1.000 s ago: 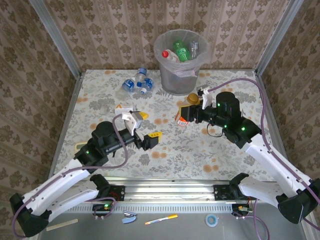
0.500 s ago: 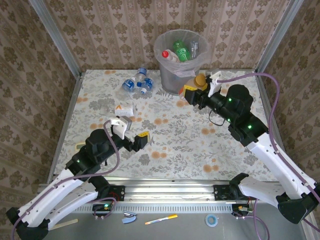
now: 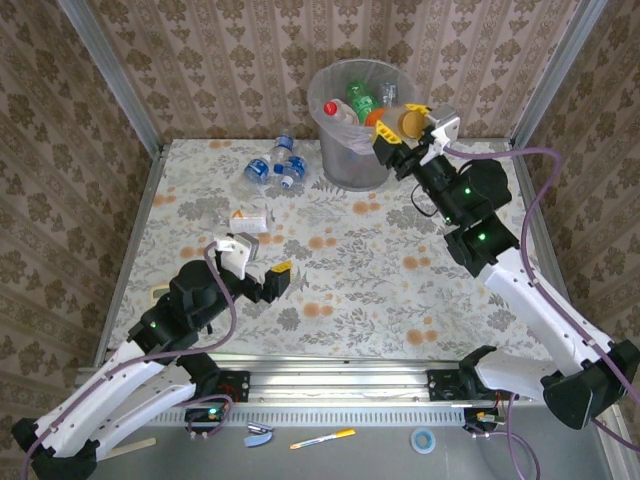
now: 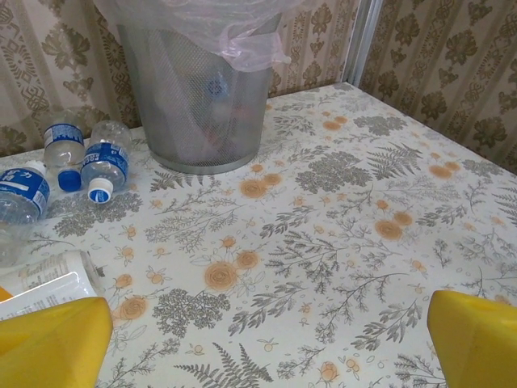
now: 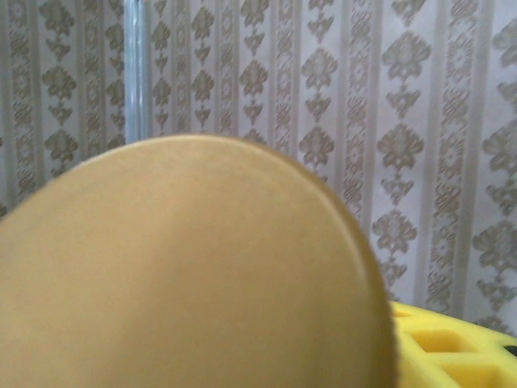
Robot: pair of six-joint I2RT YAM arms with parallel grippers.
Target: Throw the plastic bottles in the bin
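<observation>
left arm / right arm: white shells, black joint housings | LEDs: green dots | cables: purple, looping | finger pads: yellow | bases: black

Hardly any writing can be made out anywhere. The small clear plastic bottles with blue labels, lying on the floral surface, carry white print, but it is mostly too small and blurred to read.

Grey-and-orange flowers pattern the table; the bin is translucent grey, one bottle tan-capped.
</observation>
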